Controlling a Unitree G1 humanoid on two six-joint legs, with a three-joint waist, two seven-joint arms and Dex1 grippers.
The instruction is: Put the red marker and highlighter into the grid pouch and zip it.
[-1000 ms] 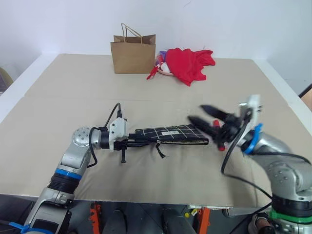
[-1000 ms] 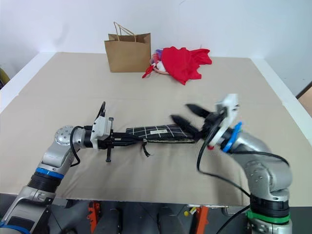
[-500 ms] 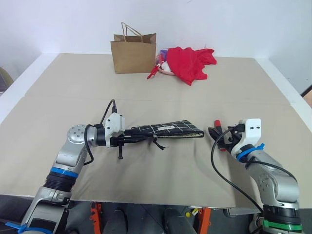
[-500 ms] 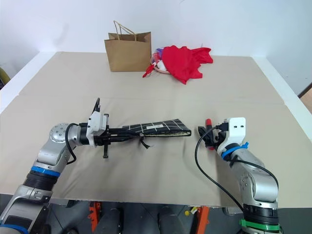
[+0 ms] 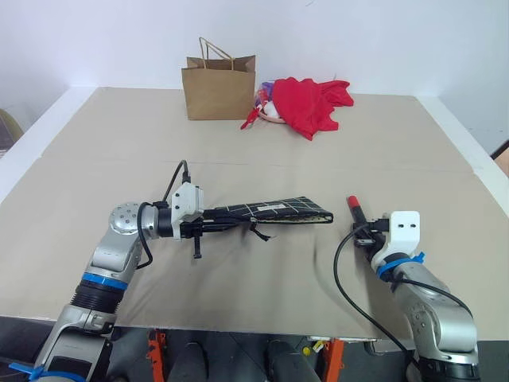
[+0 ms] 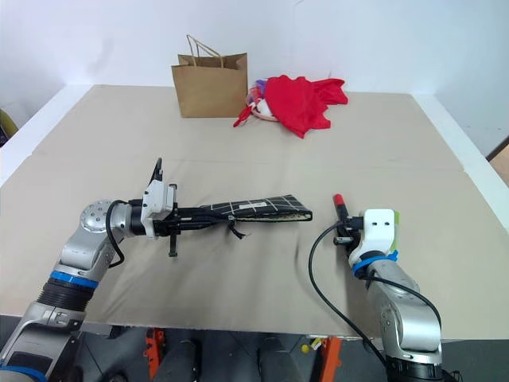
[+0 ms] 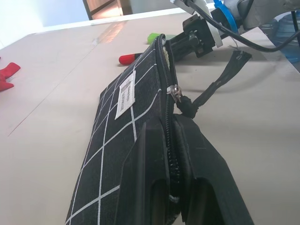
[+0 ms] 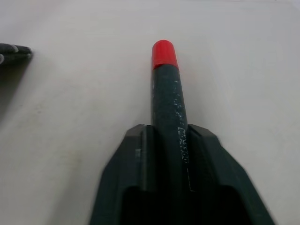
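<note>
The grid pouch is held on edge just over the table's middle, zipper side up, with my left gripper shut on its left end. Its black zipper pull and strap hang near the fingers. To the pouch's right, my right gripper is shut on the red marker, whose dark body and red end point away from me, low over the table. The light green highlighter lies beside the right hand, mostly hidden by it.
A brown paper bag stands at the table's far side with a red cloth heaped to its right. The tan table ends in white edges left and right. A seam crosses it behind the pouch.
My right gripper, wide open and raised by the pouch's right end a second ago, dropped to the table and shut on the red marker. The left gripper kept hold of the pouch.
</note>
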